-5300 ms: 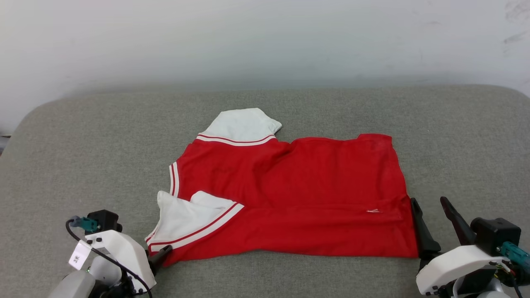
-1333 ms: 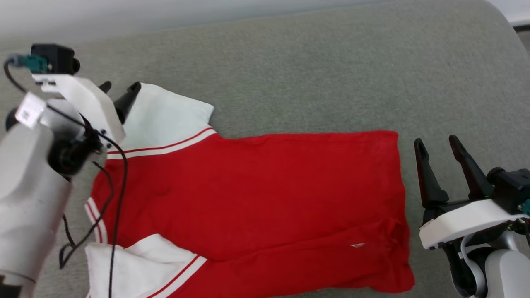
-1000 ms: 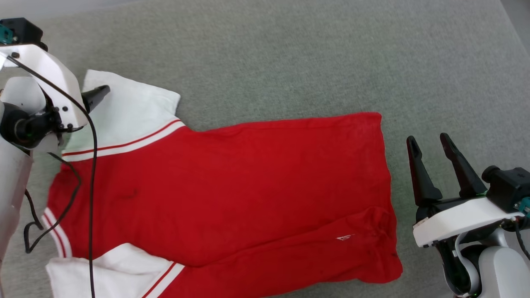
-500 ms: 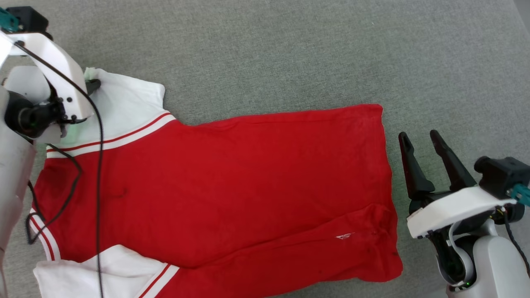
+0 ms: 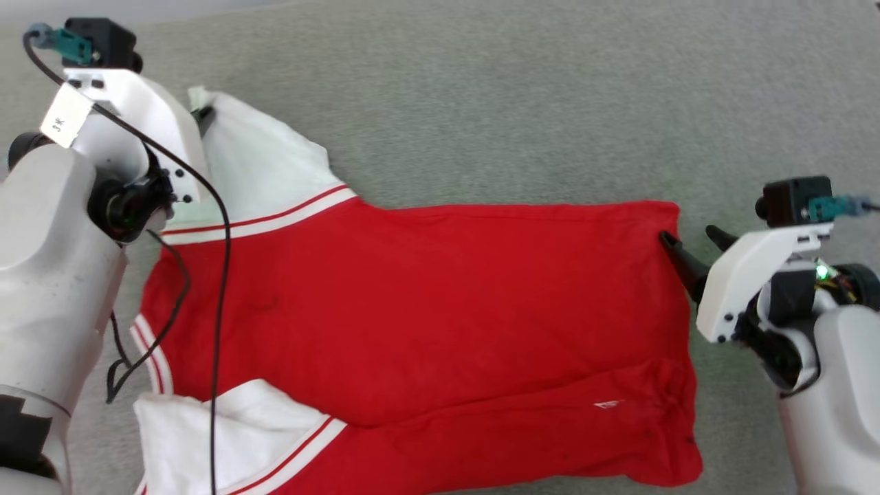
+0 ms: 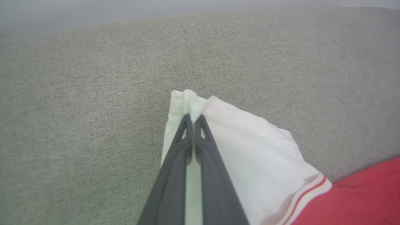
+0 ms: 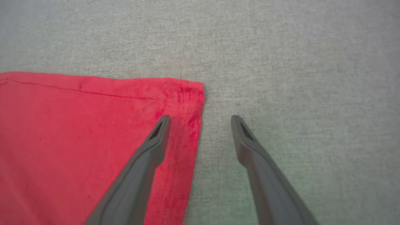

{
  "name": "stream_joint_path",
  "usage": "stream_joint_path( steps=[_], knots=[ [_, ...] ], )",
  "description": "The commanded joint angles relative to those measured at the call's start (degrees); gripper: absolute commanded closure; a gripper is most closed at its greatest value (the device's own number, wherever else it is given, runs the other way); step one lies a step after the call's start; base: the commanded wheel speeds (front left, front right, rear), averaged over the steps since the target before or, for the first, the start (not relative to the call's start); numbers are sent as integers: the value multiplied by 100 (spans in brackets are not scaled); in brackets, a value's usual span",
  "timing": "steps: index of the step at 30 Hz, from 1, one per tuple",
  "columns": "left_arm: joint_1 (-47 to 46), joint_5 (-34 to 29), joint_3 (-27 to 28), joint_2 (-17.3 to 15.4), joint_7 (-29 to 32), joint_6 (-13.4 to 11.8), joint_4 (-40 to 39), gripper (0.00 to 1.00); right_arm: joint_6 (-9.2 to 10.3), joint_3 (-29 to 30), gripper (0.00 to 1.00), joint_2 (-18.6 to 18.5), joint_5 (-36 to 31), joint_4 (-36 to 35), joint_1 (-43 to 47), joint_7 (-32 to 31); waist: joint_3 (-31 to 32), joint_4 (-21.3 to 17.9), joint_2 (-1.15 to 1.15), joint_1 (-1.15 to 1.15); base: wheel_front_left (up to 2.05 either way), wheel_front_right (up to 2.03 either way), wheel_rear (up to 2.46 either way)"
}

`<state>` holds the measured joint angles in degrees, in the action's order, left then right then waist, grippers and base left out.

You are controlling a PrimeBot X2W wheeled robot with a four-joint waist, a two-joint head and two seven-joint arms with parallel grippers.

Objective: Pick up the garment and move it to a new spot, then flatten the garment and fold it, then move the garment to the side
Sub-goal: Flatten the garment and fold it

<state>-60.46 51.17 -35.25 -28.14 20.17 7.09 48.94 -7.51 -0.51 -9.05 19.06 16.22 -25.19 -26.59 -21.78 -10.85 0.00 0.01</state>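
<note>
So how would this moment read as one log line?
left end effector: shut on garment sleeve tip | right end effector: open, astride hem corner

Bright, soft, even light lies over the grey woven-fabric surface (image 5: 481, 103) with only faint shadows, and the long dark fingers (image 6: 173, 184) blur close to the left wrist camera.

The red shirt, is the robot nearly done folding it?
Not yet. The garment lies flat on the grey cushion, near edge seemingly folded over. The left end effector pinches the far white sleeve; the right end effector is open at the hem corner. More folding and moving aside remain.
</note>
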Motion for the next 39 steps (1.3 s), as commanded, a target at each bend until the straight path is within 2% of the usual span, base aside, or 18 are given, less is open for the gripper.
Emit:
stream_joint_path(
  steps=[1,7,13,14,15,16,21,25,29,35,36,39],
  knots=[
    [-76,-21,1,44,-137,11,-48,100,4,-54,0,-116,39,170,-214,-273,129,242,0,-1,0,0,0],
    [-37,14,-63,158,-393,22,-268,100,4,-307,0,-445,139,810,-800,-1219,109,592,0,-1,0,0,0],
    [65,100,-119,182,-499,34,-522,100,3,-602,0,-511,208,1503,-998,-1891,-21,804,0,-1,0,0,0],
    [81,105,-134,168,-511,35,-549,100,3,-612,21,-468,260,1649,-987,-2014,-32,823,0,-1,0,0,0],
    [106,134,-149,164,-522,37,-570,100,2,-625,63,-415,301,1749,-978,-2093,-41,837,0,-1,0,0,0],
    [137,163,-163,176,-529,38,-594,100,1,-652,99,-401,306,1815,-989,-2129,-46,850,0,-1,0,0,0],
    [279,209,-239,130,-617,42,-673,100,-3,-565,100,-449,334,1728,-1222,-1827,62,868,0,-1,0,0,0],
    [486,281,-203,84,-851,43,-753,100,4,-339,100,-548,251,1316,-1342,-1435,272,891,0,-1,0,0,0],
    [856,370,-113,36,-1164,28,-919,100,4,-49,100,-576,156,862,-1063,-1185,518,934,0,-1,0,0,0],
    [1787,544,2,-96,-1588,-170,-1406,100,4,363,100,-389,20,151,-263,-1087,860,1034,0,-1,0,0,0],
    [2422,706,86,-133,-1762,-340,-1706,100,4,509,100,-226,-21,-123,257,-1087,1022,1069,0,-1,0,0,0],
    [3068,853,145,-142,-1937,-537,-2020,100,4,681,100,-55,-20,-316,751,-1097,1149,1117,0,-1,0,0,0]
  ],
)
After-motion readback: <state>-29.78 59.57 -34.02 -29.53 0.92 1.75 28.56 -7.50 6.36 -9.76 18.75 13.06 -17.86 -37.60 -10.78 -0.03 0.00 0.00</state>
